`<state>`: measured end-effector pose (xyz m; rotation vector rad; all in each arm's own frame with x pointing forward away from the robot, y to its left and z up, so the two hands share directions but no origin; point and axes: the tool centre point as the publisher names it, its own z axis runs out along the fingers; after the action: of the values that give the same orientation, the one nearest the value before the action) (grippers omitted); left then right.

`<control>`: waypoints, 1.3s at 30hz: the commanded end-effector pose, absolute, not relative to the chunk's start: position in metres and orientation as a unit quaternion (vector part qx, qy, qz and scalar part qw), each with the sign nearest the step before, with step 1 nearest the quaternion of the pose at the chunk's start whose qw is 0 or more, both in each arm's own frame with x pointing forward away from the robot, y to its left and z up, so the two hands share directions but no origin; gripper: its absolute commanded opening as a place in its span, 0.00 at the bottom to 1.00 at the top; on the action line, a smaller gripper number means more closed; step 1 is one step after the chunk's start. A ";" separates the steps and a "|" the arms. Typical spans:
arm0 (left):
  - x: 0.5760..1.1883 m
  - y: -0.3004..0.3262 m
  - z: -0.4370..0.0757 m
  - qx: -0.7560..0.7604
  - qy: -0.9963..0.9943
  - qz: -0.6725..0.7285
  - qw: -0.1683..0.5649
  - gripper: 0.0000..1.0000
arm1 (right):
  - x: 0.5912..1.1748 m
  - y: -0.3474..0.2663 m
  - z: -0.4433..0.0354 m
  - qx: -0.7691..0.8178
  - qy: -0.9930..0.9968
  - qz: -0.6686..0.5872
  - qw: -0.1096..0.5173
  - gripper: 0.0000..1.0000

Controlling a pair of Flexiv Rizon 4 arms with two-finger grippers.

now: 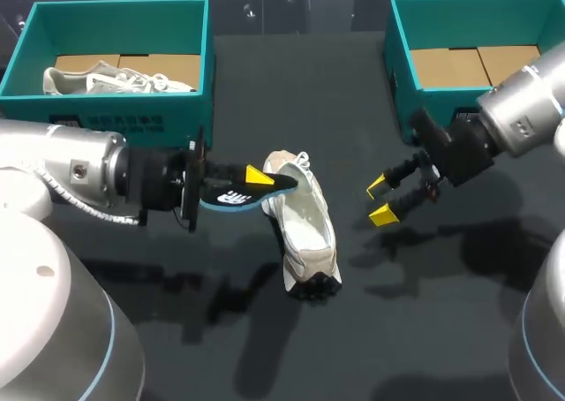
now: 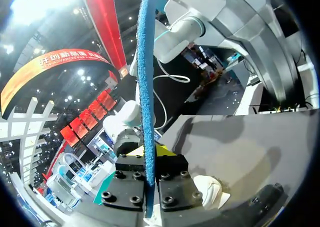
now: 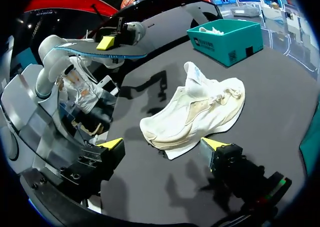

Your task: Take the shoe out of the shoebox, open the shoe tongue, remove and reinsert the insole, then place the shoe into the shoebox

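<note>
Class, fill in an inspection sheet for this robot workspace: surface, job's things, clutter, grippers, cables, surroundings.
Surface: dark table.
Job's things: white shoe upright on the table; insole out, held in the air; left shoebox holds a second shoe; right shoebox shows only cardboard floor.
Clutter: nothing seen.
Grippers: left gripper shut on the insole; right gripper open, empty.
Cables: ribbed hose along the left arm.
Surroundings: nothing seen reaching over the table.
</note>
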<state>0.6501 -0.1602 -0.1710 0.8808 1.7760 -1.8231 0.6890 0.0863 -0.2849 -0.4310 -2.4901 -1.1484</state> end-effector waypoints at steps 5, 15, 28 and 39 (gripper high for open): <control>0.652 -0.159 -0.172 0.321 0.641 -0.661 0.221 0.00 | 0.695 0.092 -0.280 -0.144 -0.897 -0.371 0.190 1.00; 0.609 -0.177 -0.187 0.244 0.643 -0.708 0.160 0.00 | 0.691 0.091 -0.318 -0.085 -0.914 -0.378 0.125 1.00; 0.605 -0.182 -0.192 0.243 0.642 -0.710 0.157 0.00 | 0.691 0.098 -0.326 -0.066 -0.928 -0.350 0.106 1.00; 0.605 -0.201 -0.210 0.213 0.646 -0.719 0.144 0.00 | 0.686 0.119 -0.347 0.020 -0.948 -0.314 0.043 1.00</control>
<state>0.6030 -0.1930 -0.2071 0.6084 1.8595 -2.0690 0.6878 0.1096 -0.3428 0.0671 -2.8750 -0.9934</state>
